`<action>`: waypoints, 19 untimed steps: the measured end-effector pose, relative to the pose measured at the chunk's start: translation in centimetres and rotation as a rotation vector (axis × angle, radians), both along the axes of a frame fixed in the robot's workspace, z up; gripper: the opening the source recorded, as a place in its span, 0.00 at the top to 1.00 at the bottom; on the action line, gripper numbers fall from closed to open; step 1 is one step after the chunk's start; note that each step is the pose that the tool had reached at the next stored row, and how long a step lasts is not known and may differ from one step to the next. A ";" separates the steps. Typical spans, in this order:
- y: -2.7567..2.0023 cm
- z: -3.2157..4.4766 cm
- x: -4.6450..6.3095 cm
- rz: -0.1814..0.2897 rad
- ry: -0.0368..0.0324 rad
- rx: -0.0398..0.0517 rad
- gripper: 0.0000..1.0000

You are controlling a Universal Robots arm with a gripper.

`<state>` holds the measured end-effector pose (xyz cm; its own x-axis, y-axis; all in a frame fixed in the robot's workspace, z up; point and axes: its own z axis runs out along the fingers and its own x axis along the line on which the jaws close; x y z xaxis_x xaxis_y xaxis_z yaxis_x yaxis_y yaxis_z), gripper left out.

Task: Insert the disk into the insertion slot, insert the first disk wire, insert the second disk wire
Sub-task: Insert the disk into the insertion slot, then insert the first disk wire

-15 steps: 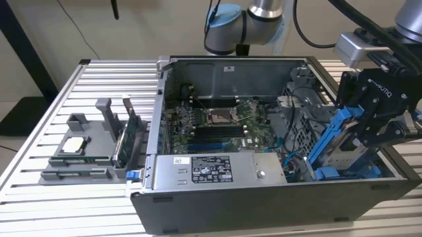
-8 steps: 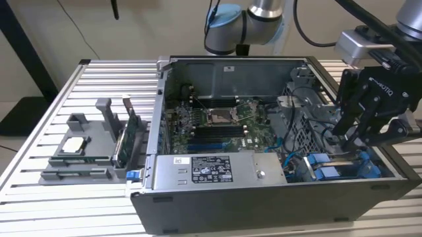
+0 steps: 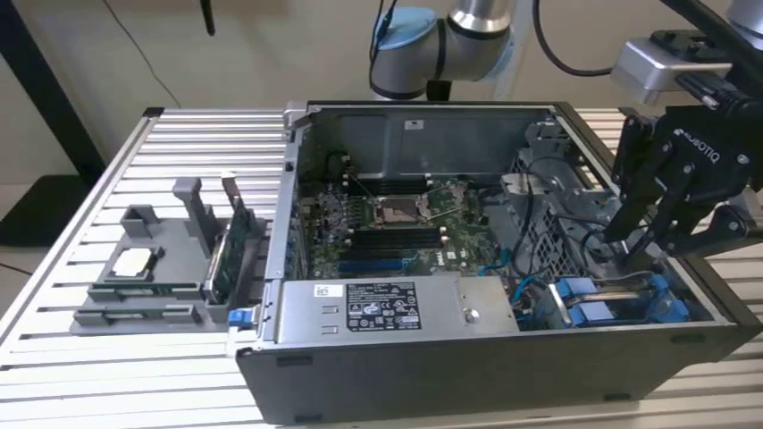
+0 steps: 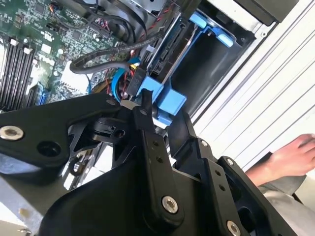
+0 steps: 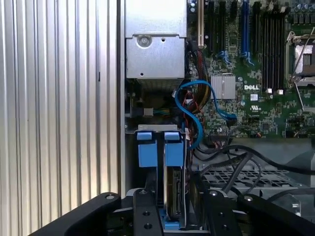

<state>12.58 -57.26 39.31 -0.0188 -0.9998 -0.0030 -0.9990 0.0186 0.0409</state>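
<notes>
- Exterior view: open case [image 3: 477,375] on a slatted table [image 3: 71,223]. A grey tray [image 3: 155,277] of parts sits at the exterior view's left. The gripper [image 3: 649,246] hangs over the case's corner at the exterior view's right.
- Second wrist view: a person's hand [image 4: 295,155] lies past the table edge.
- First wrist view: a blue cable [image 5: 197,113] loops from the board [image 5: 256,88] down beside the disk's 2 blue tabs, with the power supply [image 5: 155,49] beyond them.
- Disk [image 3: 623,290]: stands on edge in the drive bay, in its blue frame. Its long axis runs along the exterior view's left-right, parallel to the case's near wall. The tabs point toward the power supply.
- Disk to gripper: in both wrist views the disk [image 5: 173,191] [image 4: 167,101] sits directly under the gripper [image 5: 177,206] [image 4: 162,115], very close.
- Gripper state: part open, not clenched.
</notes>
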 end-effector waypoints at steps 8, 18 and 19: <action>0.50 0.09 0.0 0.000 0.0000 -0.0003 0.59; 1.51 -0.04 0.0 0.012 -0.0065 0.0280 0.59; 1.53 -0.07 0.0 0.015 -0.0103 0.0317 0.59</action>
